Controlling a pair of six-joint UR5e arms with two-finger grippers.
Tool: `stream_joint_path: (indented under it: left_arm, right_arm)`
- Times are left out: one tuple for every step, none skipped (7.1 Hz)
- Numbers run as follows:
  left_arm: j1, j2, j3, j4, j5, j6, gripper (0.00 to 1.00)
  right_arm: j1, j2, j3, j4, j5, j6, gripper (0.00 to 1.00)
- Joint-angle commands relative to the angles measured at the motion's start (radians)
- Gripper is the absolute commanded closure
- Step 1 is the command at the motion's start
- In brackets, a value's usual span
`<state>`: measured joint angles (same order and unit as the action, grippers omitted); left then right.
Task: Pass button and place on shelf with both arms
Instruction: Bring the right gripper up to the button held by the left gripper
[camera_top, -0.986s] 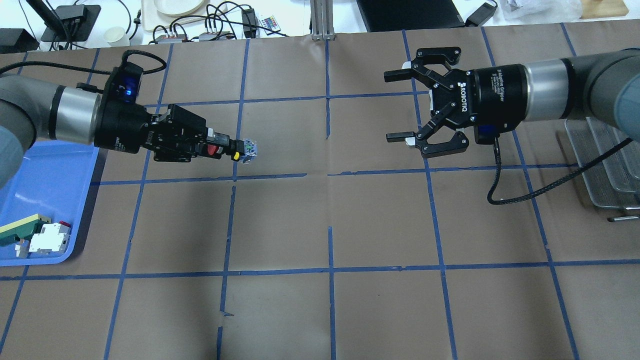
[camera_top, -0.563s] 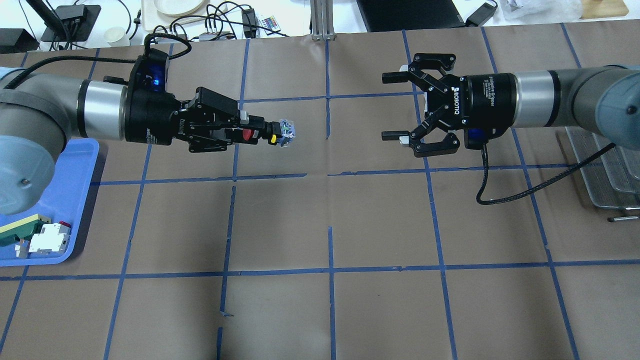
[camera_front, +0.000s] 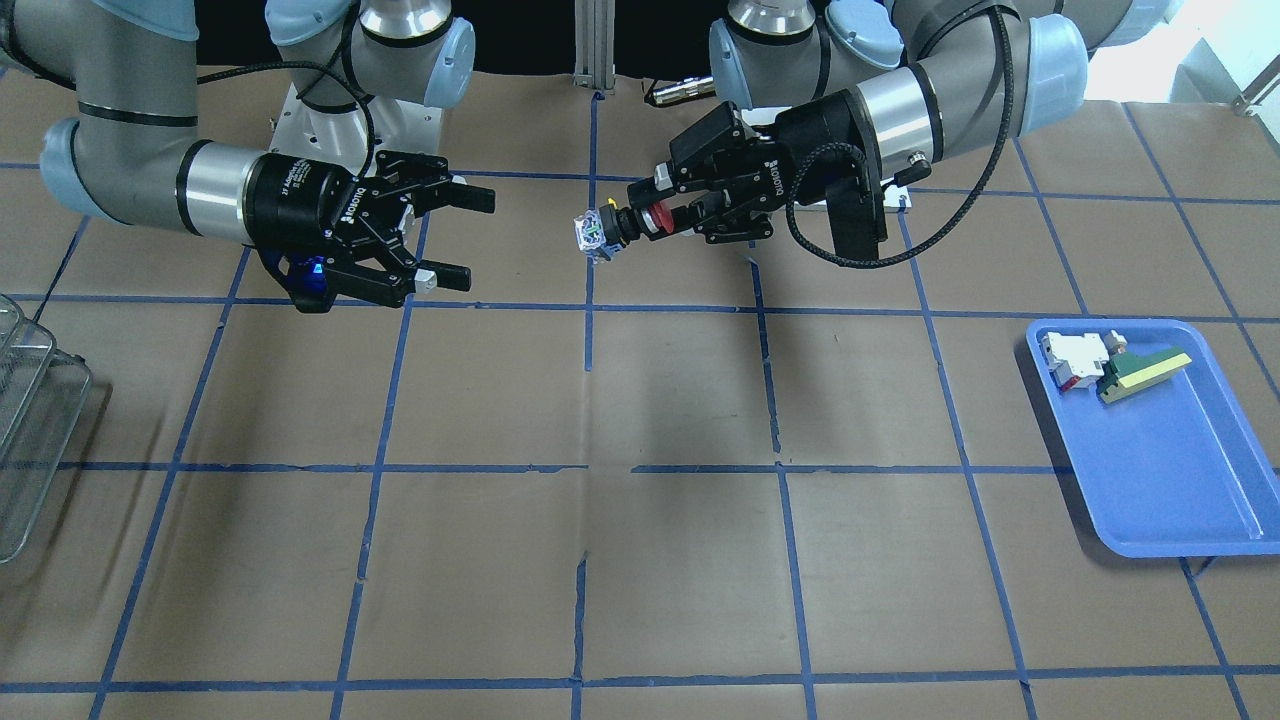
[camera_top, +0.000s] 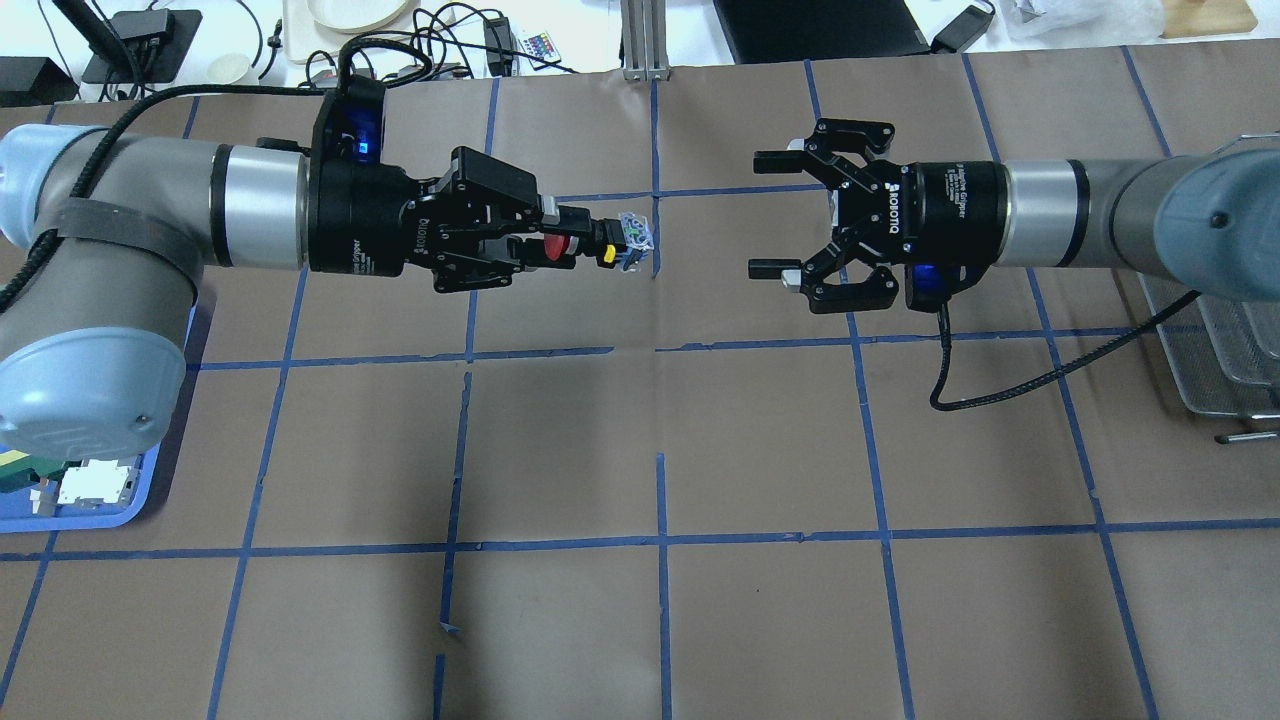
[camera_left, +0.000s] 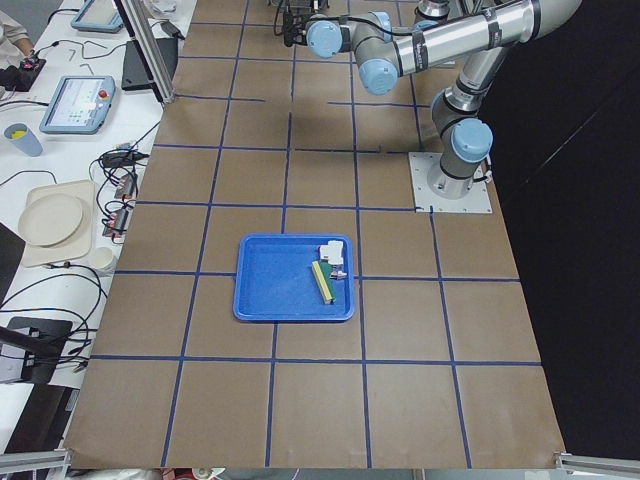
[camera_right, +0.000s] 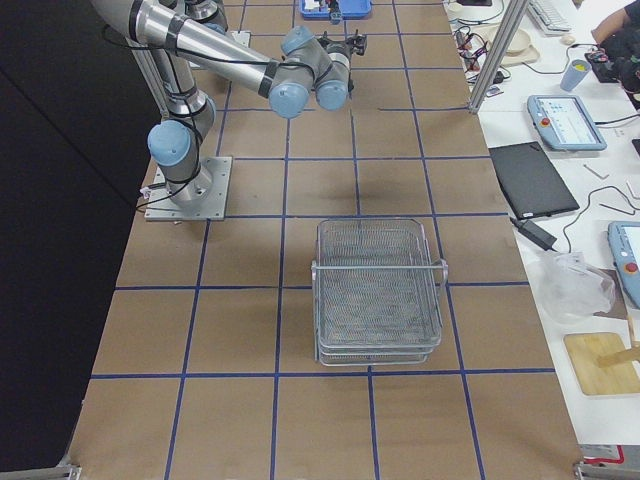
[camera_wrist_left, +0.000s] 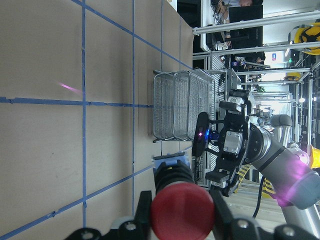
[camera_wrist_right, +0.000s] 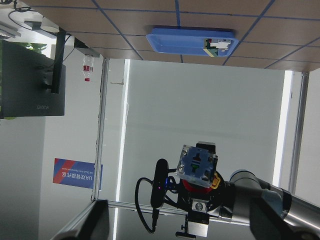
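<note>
Left claw (camera_top: 560, 243): clenched on the button (camera_top: 598, 243), gripping it at the red-cap end.
Button: held in the air above the worktop (camera_top: 560, 450), lying level; the red cap points back into the left claw's palm and the grey blocky base points out toward the other arm.
Button, left wrist view: the red cap fills the lower middle, with a black finger (camera_wrist_left: 223, 220) close on either side of it.
Button, right wrist view: the base is seen nearly end-on, with a clear plate over green and blue parts and a yellow tab at its side.
Right claw (camera_top: 765, 213): released, fingers spread wide. It faces the button's base from across an open gap, roughly in line with it and not touching it.
Arms: both reach in level from opposite sides of the button, wrists turned so the two claws point at each other.
Shelf (camera_right: 378, 300): stands on the worktop well apart from the button, out past the right claw and beside the right arm. The right side view shows nothing lying on its mesh tiers.
Blue tray (camera_front: 1160, 480): on the worktop well apart from the button, on the left arm's side, opposite the shelf.
White-and-red block (camera_front: 1075, 358): in the tray, at the corner nearest the button.
Green-and-yellow wedge (camera_front: 1140, 372): in the tray, touching the block on the side away from the button.
</note>
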<state>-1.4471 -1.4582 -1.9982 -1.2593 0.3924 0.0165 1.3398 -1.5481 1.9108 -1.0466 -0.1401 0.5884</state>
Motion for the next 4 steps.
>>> stream_joint_path:
  left_arm:
    - [-0.009, 0.022, -0.020, 0.143, -0.061, -0.117, 0.98]
    - [-0.009, 0.025, -0.025, 0.194, -0.066, -0.140, 0.97]
    - [-0.009, 0.025, -0.046, 0.222, -0.069, -0.139, 0.97]
    - [-0.009, 0.025, -0.078, 0.283, -0.072, -0.139, 0.97]
  right_arm:
    - [0.007, 0.003, 0.002, 0.028, 0.025, 0.060, 0.00]
    - [0.024, 0.003, 0.002, 0.026, 0.025, 0.062, 0.00]
    - [0.051, 0.002, -0.013, 0.019, 0.027, 0.065, 0.00]
    - [0.055, 0.003, -0.024, 0.017, 0.030, 0.082, 0.00]
